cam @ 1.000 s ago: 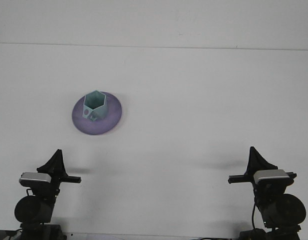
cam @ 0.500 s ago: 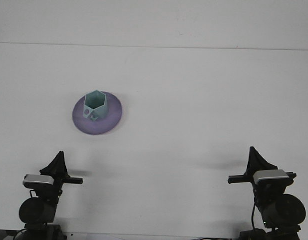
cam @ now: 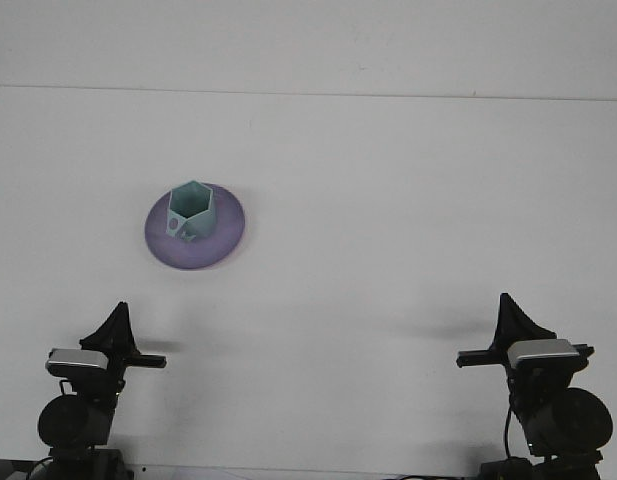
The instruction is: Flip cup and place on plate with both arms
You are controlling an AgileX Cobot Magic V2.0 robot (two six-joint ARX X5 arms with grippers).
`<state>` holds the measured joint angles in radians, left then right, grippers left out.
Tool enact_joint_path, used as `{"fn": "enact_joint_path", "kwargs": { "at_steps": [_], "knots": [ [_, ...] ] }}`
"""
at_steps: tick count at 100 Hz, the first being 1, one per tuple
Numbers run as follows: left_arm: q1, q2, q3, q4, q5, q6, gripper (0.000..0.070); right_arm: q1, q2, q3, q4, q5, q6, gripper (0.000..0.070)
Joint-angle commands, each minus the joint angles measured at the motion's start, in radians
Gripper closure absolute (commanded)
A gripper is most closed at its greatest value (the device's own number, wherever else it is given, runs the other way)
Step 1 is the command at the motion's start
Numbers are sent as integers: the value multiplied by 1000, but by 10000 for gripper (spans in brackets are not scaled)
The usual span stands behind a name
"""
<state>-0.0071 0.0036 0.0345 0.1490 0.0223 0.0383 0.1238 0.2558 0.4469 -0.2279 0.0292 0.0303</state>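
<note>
Both arms sit pulled back at the near edge of the bench, one by each near corner. The left gripper rises as a dark pointed shape above its grey wrist camera block and round black joint. The right gripper stands the same way at the opposite corner, tip pointing away over the bench. Neither one is touching or holding anything.

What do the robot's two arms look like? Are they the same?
Nearly twins. The left gripper and right gripper are black pointed shapes, each atop a small silver-grey box with a thin black bar sticking out sideways. Below each sits a round black joint. A black cable hangs beside the right arm's.
</note>
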Motion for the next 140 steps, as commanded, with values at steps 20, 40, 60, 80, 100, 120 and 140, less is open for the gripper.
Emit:
{"fn": "enact_joint_path", "kwargs": {
  "at_steps": [20,40,60,80,100,120,140],
  "knots": [
    [0,0,-21,10,0,2,684,1,-1,3,11,23,-76,700],
    [0,0,-21,10,0,2,684,-76,-68,-114,56,-10,-181,700],
    [0,0,-21,10,0,2,684,-118,-256,-319,71,-37,-230,699],
    [0,2,-20,9,0,2,684,-119,-255,-436,167,-60,-237,699],
    [0,1,-20,10,0,2,684,-118,-255,-434,179,-58,-237,699],
    [0,1,-20,9,0,2,684,-118,-255,-434,179,-56,-237,699],
    [0,1,-20,10,0,2,684,-118,-255,-434,179,-55,-237,700]
  ]
}}
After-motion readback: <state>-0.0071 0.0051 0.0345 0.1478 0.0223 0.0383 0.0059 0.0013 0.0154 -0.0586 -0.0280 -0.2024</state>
